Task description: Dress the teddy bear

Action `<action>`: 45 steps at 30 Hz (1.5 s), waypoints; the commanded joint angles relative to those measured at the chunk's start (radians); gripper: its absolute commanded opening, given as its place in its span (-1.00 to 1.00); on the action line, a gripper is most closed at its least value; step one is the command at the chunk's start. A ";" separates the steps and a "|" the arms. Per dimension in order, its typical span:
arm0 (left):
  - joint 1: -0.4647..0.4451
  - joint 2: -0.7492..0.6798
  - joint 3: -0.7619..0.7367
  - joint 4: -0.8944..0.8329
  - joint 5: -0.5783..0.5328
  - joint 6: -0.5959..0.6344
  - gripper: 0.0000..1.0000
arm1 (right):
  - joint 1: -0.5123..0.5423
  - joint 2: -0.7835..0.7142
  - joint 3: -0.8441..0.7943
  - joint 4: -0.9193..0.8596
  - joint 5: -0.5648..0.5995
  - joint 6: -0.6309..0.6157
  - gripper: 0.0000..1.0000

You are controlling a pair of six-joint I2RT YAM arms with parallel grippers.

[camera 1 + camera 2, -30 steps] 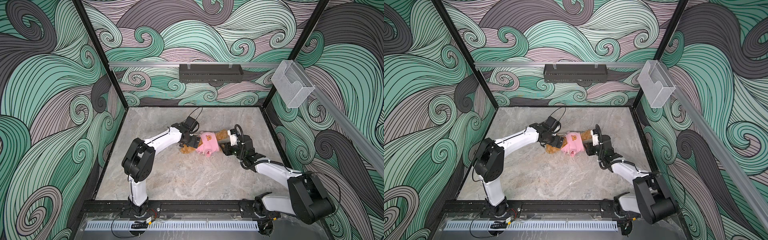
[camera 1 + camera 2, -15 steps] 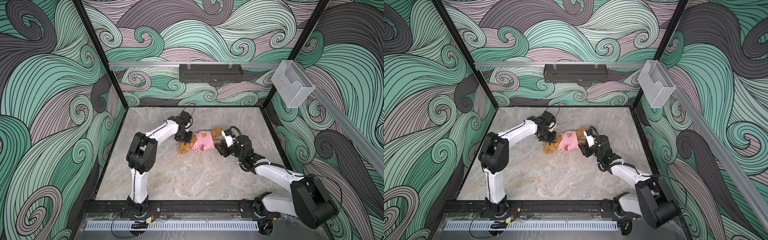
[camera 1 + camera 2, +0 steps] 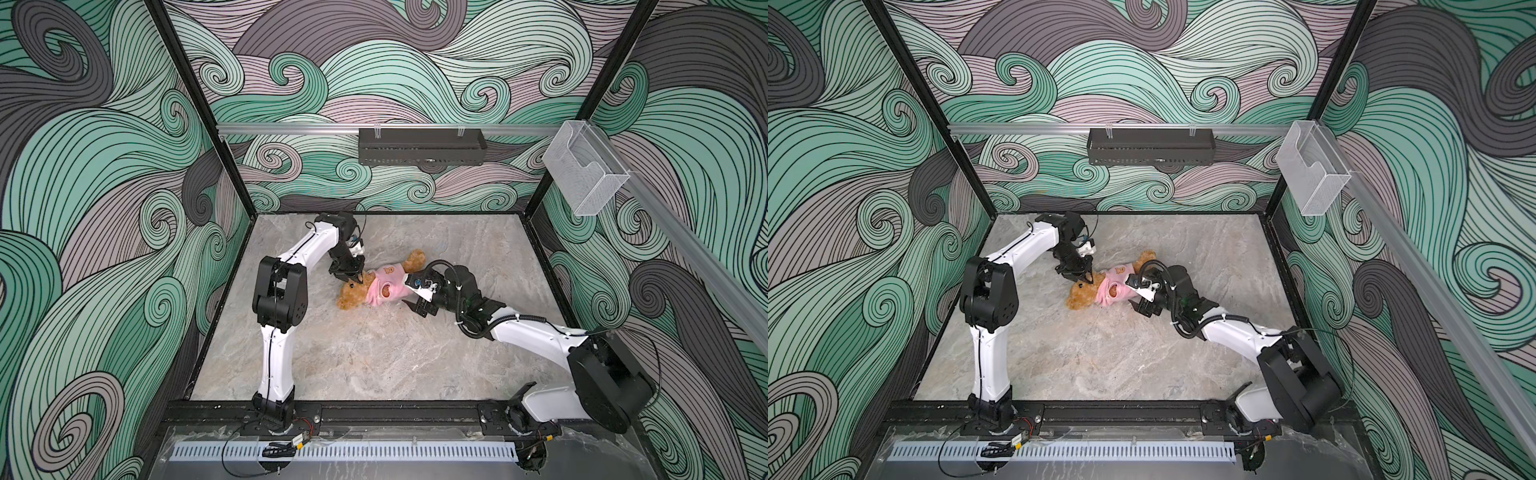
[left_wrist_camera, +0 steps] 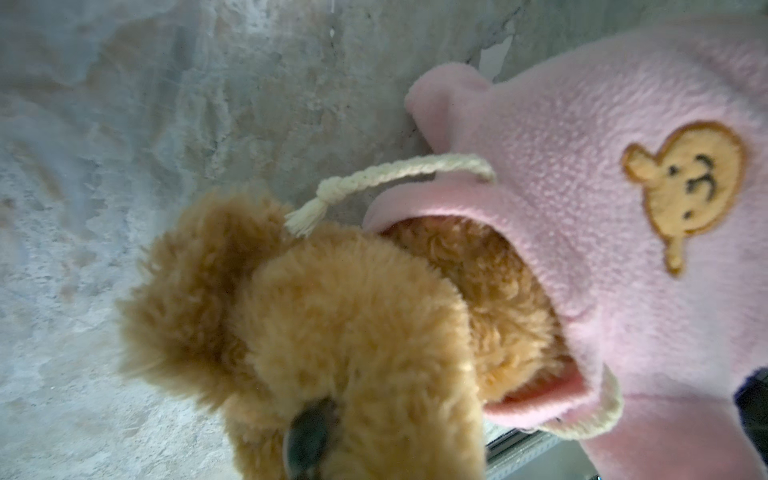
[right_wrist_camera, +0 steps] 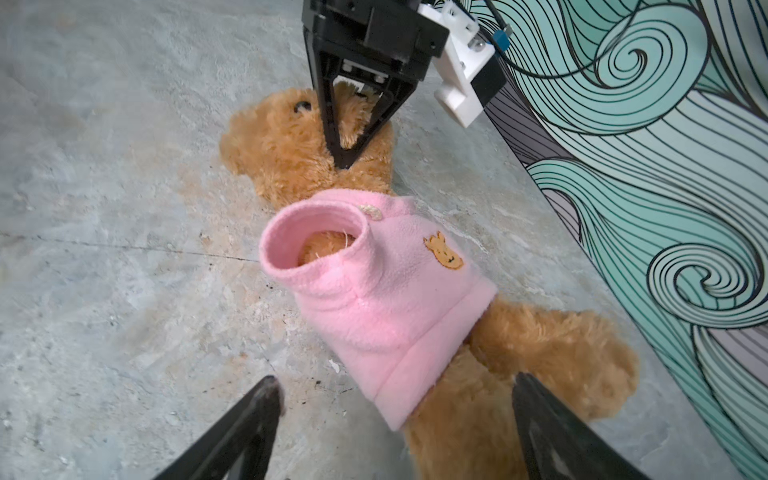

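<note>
I find the left gripper (image 3: 358, 282) pinched on the teddy bear (image 3: 350, 296) at its neck, mid-frame; right gripper (image 5: 397, 384) spread, straddling its lower body.

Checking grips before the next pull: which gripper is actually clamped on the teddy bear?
The left gripper: its jaws pinch head fur of the teddy bear. The right gripper stands wide open at the legs, holding nothing.

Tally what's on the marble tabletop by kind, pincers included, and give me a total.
teddy bear: 1
pink fleece garment: 1
pincers: 2, the left pincer and the right pincer
Total: 4
</note>
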 commanded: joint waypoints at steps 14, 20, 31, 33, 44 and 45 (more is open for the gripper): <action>0.032 0.100 0.128 -0.166 0.215 0.157 -0.51 | -0.044 0.220 0.048 0.096 -0.088 -0.097 0.79; 0.087 0.129 0.131 -0.171 0.332 0.195 -0.51 | -0.046 0.260 0.092 0.058 -0.054 -0.125 0.79; 0.120 0.160 0.124 -0.161 0.364 0.191 -0.45 | -0.056 0.329 0.192 0.009 -0.152 -0.110 -0.25; 0.123 0.159 0.120 -0.157 0.363 0.186 -0.37 | -0.062 0.315 0.187 0.050 -0.210 -0.033 -0.43; 0.137 0.022 0.082 -0.053 0.239 0.083 0.51 | -0.068 0.166 0.086 0.181 -0.355 0.312 -0.89; 0.141 -0.011 0.072 -0.030 0.217 0.066 0.58 | -0.069 0.151 0.074 0.171 -0.345 0.328 -0.90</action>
